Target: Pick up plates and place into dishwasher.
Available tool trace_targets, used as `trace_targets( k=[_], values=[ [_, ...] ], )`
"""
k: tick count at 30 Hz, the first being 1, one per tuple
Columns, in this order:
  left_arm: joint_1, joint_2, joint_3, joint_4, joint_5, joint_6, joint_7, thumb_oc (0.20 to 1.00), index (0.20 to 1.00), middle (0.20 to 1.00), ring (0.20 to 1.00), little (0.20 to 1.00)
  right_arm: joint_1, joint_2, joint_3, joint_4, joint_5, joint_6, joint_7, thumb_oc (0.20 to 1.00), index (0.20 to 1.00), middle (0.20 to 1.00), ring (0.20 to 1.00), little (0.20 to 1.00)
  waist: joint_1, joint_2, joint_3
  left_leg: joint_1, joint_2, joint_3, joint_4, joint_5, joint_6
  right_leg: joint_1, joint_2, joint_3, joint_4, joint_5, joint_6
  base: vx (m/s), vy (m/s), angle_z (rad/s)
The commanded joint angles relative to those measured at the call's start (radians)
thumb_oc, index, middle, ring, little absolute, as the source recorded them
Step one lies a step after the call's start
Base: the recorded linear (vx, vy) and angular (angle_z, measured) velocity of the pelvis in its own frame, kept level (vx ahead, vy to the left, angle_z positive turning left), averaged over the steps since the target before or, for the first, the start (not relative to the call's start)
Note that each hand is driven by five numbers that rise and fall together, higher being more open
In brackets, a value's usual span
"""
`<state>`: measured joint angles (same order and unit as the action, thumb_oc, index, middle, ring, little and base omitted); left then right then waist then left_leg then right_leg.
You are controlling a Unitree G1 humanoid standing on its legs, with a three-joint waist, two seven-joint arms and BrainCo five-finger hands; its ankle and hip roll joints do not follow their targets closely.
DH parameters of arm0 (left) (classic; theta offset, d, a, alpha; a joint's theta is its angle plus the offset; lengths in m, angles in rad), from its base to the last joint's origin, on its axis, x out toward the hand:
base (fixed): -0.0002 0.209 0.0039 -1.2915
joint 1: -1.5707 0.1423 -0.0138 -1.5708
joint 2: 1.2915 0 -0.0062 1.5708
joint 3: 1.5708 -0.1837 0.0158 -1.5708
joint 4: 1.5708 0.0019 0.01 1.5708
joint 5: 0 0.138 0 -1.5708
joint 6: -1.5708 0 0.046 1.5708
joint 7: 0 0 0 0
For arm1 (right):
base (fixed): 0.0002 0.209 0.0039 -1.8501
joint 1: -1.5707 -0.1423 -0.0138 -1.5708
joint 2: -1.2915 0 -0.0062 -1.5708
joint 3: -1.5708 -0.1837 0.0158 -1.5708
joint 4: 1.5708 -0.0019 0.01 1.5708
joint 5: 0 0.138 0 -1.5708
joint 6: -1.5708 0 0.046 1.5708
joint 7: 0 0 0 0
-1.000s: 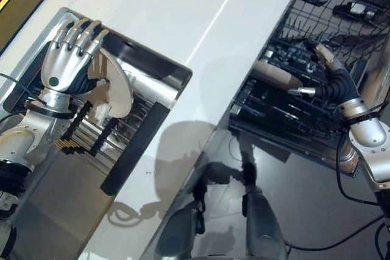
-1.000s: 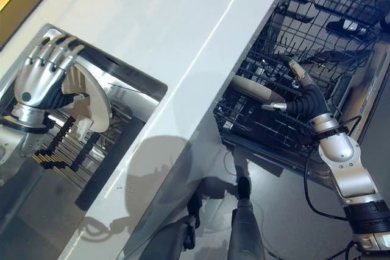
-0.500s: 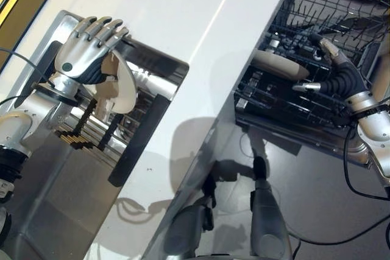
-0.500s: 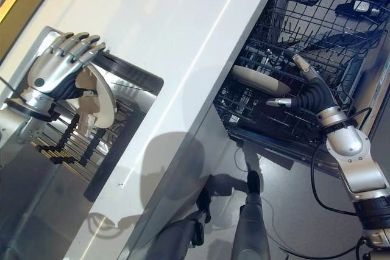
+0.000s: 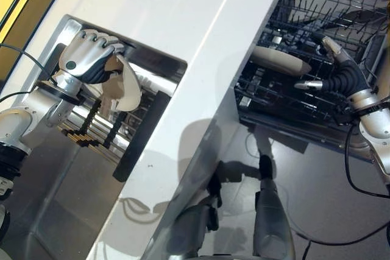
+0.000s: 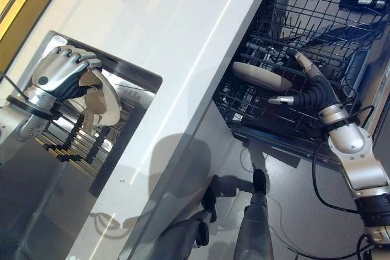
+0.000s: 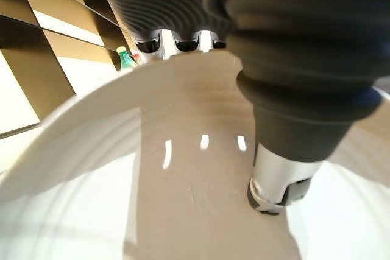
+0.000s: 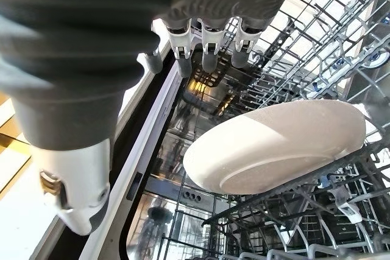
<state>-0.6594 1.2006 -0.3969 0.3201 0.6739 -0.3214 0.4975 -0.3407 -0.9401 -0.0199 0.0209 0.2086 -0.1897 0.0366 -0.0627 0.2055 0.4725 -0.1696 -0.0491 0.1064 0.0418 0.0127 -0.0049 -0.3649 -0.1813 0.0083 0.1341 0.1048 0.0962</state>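
1. Left eye view: we see our left hand (image 5: 85, 60) over the sink (image 5: 67, 31) set in the white counter (image 5: 201, 47), its fingers curled over the top rim of a cream plate (image 5: 125, 86) that stands on edge in the black dish rack (image 5: 91, 129) inside the sink.
2. In the left wrist view the thumb presses the plate's face, so we read the hand as pinching the plate.
3. Our right hand (image 6: 308, 86) is over the pulled-out dishwasher rack (image 6: 304, 22), fingers straight and thumb spread, holding nothing.
4. A second plate (image 8: 274, 144) rests tilted among the rack's wires near its front edge, just beside the right hand and apart from it.
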Motion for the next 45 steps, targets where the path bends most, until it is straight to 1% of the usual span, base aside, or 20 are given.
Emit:
trace_targets(
  k=[1,4,8,10,12,13,15,18,19,22,25,27,28,31,34,37,40,45],
  values=[
    [0.069,-0.013,-0.009,0.034,-0.011,-0.006,-0.014,0.200,0.200,0.200,0.200,0.200,-0.034,-0.035,-0.033,-0.054,0.015,-0.021,-0.004,1.000,1.000,1.000,1.000,1.000,-0.013,-0.066,-0.045,-0.066,-0.006,-0.041,0.068,-0.027,-0.027,0.061,-0.103,-0.039,-0.009,-0.040,0.069,0.00,0.000,0.00],
    [0.089,-0.013,0.005,0.034,-0.008,-0.005,-0.009,0.200,0.200,0.200,0.200,0.200,-0.031,-0.035,-0.035,-0.056,0.018,-0.013,-0.006,1.000,1.000,1.000,1.000,1.000,-0.007,-0.071,-0.051,-0.060,-0.004,-0.047,0.065,-0.028,-0.028,0.068,-0.103,-0.045,-0.012,-0.042,0.069,0.01,-0.011,0.02],
    [0.118,-0.014,0.028,0.040,-0.008,0.000,0.019,0.200,0.200,0.200,0.200,0.200,-0.021,-0.034,-0.043,-0.050,0.027,-0.024,0.001,1.000,1.000,1.000,1.000,1.000,-0.002,-0.074,-0.057,-0.054,-0.003,-0.052,0.062,-0.029,-0.029,0.074,-0.103,-0.050,-0.013,-0.043,0.069,0.00,-0.003,0.01],
    [0.133,-0.017,0.040,0.043,0.004,0.021,0.050,0.200,0.200,0.200,0.200,0.200,-0.018,-0.033,-0.045,-0.046,0.029,-0.029,0.004,1.000,1.000,1.000,1.000,1.000,0.002,-0.074,-0.061,-0.054,-0.003,-0.056,0.061,-0.027,-0.030,0.075,-0.103,-0.053,-0.014,-0.044,0.068,0.00,0.000,0.00],
    [0.142,-0.019,0.052,0.047,0.009,0.063,0.071,0.200,0.200,0.200,0.200,0.200,-0.020,-0.032,-0.044,-0.044,0.027,-0.029,0.006,1.000,1.000,1.000,1.000,1.000,0.004,-0.074,-0.063,-0.057,-0.002,-0.058,0.060,-0.026,-0.031,0.072,-0.103,-0.055,-0.014,-0.043,0.069,0.00,0.000,0.00],
    [0.145,-0.024,0.058,0.060,0.000,0.096,0.092,0.200,0.200,0.200,0.200,0.200,-0.027,-0.033,-0.042,-0.043,0.029,-0.025,0.007,1.000,1.000,1.000,1.000,1.000,0.006,-0.075,-0.060,-0.061,-0.001,-0.060,0.061,-0.024,-0.031,0.067,-0.103,-0.055,-0.011,-0.043,0.069,0.00,0.000,0.00],
    [0.149,-0.030,0.067,0.082,0.005,0.129,0.148,0.200,0.200,0.200,0.200,0.200,-0.030,-0.035,-0.040,-0.045,0.030,-0.022,0.006,1.000,1.000,1.000,1.000,1.000,0.007,-0.077,-0.058,-0.067,0.000,-0.062,0.059,-0.020,-0.031,0.061,-0.100,-0.054,-0.009,-0.043,0.067,-0.05,-0.007,0.01],
    [0.153,-0.046,0.089,0.097,0.004,0.188,0.236,0.200,0.200,0.200,0.200,0.200,-0.028,-0.015,-0.037,-0.051,0.020,-0.023,-0.015,1.000,1.000,1.000,1.000,1.000,0.014,-0.087,-0.051,-0.080,0.002,-0.071,0.056,-0.013,-0.029,0.048,-0.092,-0.055,-0.006,-0.042,0.064,-0.07,-0.048,0.02],
    [0.154,-0.058,0.100,0.102,0.000,0.219,0.280,0.200,0.200,0.200,0.200,0.200,-0.028,-0.005,-0.035,-0.056,0.015,-0.020,-0.024,1.000,1.000,1.000,1.000,1.000,0.016,-0.092,-0.049,-0.083,0.003,-0.074,0.054,-0.011,-0.028,0.045,-0.090,-0.056,-0.005,-0.042,0.063,-0.06,-0.059,0.06],
    [0.159,-0.099,0.155,0.121,-0.042,0.259,0.382,0.200,0.200,0.200,0.200,0.200,-0.019,0.024,-0.038,-0.071,-0.002,-0.015,-0.035,1.000,1.000,1.000,1.000,1.000,0.023,-0.105,-0.047,-0.086,0.004,-0.079,0.048,-0.008,-0.027,0.042,-0.085,-0.063,-0.005,-0.042,0.060,-0.05,-0.042,0.09],
    [0.173,-0.148,0.225,0.110,-0.053,0.290,0.457,0.200,0.200,0.200,0.200,0.200,-0.010,0.062,-0.037,-0.085,-0.027,-0.015,-0.047,1.000,1.000,1.000,1.000,1.000,0.031,-0.119,-0.051,-0.088,0.004,-0.085,0.048,-0.008,-0.025,0.040,-0.083,-0.069,-0.001,-0.044,0.058,-0.04,-0.042,0.05],
    [0.183,-0.173,0.258,0.101,-0.062,0.298,0.498,0.200,0.200,0.200,0.200,0.200,-0.005,0.086,-0.036,-0.095,-0.038,-0.014,-0.049,1.000,1.000,1.000,1.000,1.000,0.034,-0.129,-0.057,-0.087,0.005,-0.087,0.049,-0.011,-0.025,0.041,-0.081,-0.072,0.001,-0.046,0.058,-0.01,-0.048,0.10],
    [0.191,-0.193,0.282,0.094,-0.045,0.303,0.515,0.200,0.200,0.200,0.200,0.200,0.000,0.099,-0.036,-0.102,-0.046,-0.013,-0.049,1.000,1.000,1.000,1.000,1.000,0.037,-0.134,-0.061,-0.083,0.006,-0.089,0.049,-0.012,-0.024,0.044,-0.080,-0.072,0.002,-0.047,0.058,0.01,-0.040,0.10],
    [0.219,-0.229,0.330,0.059,-0.012,0.327,0.534,0.200,0.200,0.200,0.200,0.200,0.009,0.123,-0.036,-0.119,-0.061,-0.005,-0.044,1.000,1.000,1.000,1.000,1.000,0.043,-0.147,-0.074,-0.076,0.009,-0.092,0.046,-0.016,-0.024,0.051,-0.074,-0.072,0.003,-0.052,0.057,0.01,-0.022,0.04],
    [0.230,-0.246,0.350,0.050,-0.012,0.345,0.554,0.200,0.200,0.200,0.200,0.200,0.004,0.135,-0.031,-0.120,-0.068,-0.007,-0.042,1.000,1.000,1.000,1.000,1.000,0.044,-0.156,-0.080,-0.071,0.012,-0.092,0.042,-0.018,-0.025,0.054,-0.069,-0.072,0.001,-0.053,0.057,0.00,-0.010,0.00],
    [0.228,-0.250,0.379,0.034,-0.037,0.364,0.602,0.200,0.200,0.200,0.200,0.200,0.000,0.146,-0.027,-0.120,-0.066,-0.018,-0.046,1.000,1.000,1.000,1.000,1.000,0.050,-0.169,-0.084,-0.071,0.017,-0.093,0.037,-0.019,-0.024,0.054,-0.061,-0.074,-0.003,-0.053,0.056,-0.02,-0.047,0.02],
    [0.227,-0.265,0.414,0.024,-0.061,0.360,0.652,0.200,0.200,0.200,0.200,0.200,-0.003,0.165,-0.016,-0.133,-0.077,-0.017,-0.055,1.000,1.000,1.000,1.000,1.000,0.057,-0.181,-0.085,-0.077,0.022,-0.097,0.036,-0.018,-0.023,0.047,-0.053,-0.077,0.000,-0.052,0.056,-0.04,-0.061,-0.01],
    [0.222,-0.291,0.442,0.007,-0.078,0.357,0.690,0.200,0.200,0.200,0.200,0.200,0.001,0.187,-0.001,-0.147,-0.084,-0.025,-0.071,1.000,1.000,1.000,1.000,1.000,0.064,-0.196,-0.090,-0.075,0.029,-0.100,0.028,-0.016,-0.022,0.051,-0.041,-0.084,-0.004,-0.053,0.054,-0.03,-0.057,0.00]
  ],
)
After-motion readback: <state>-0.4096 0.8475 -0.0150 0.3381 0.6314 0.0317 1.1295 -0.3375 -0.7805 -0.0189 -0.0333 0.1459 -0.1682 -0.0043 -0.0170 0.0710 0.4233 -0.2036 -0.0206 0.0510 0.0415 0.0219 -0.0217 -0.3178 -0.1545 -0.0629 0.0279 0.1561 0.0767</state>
